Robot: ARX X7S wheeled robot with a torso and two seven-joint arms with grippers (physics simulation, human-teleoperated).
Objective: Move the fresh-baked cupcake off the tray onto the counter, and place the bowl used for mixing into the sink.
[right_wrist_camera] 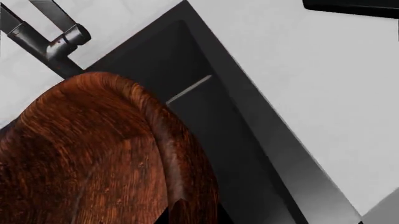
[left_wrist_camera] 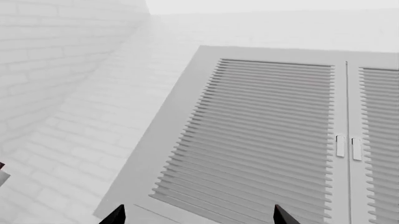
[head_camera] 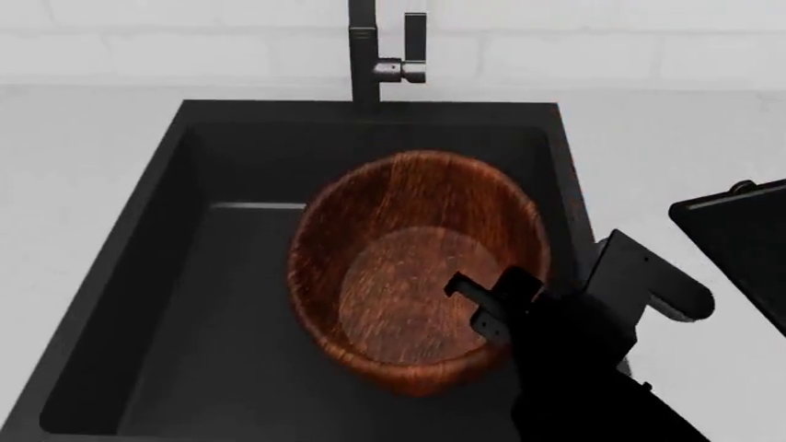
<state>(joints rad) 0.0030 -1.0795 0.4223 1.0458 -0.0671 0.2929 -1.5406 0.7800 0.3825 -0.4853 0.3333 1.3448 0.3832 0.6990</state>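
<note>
White brick wall behind, pale counter [head_camera: 74,184] all round. My right claw [head_camera: 485,308] pinches the bowl [head_camera: 406,267] by its near rim, holding it tilted over the sink [head_camera: 160,304], frame centre, for lowering. Tray [head_camera: 749,239] corner sits at right edge; cupcake not visible. Left claw [left_wrist_camera: 198,215] is spread, empty, facing a louvred cabinet [left_wrist_camera: 268,140].

One wooden bowl [head_camera: 411,276] is showing, along with one black sink [head_camera: 160,304], one faucet [head_camera: 368,55] and one tray [head_camera: 743,244], partly cut off. One gripper [head_camera: 473,304] is appearing in the head view. Two louvered doors [left_wrist_camera: 262,140] are showing in the left wrist view.
</note>
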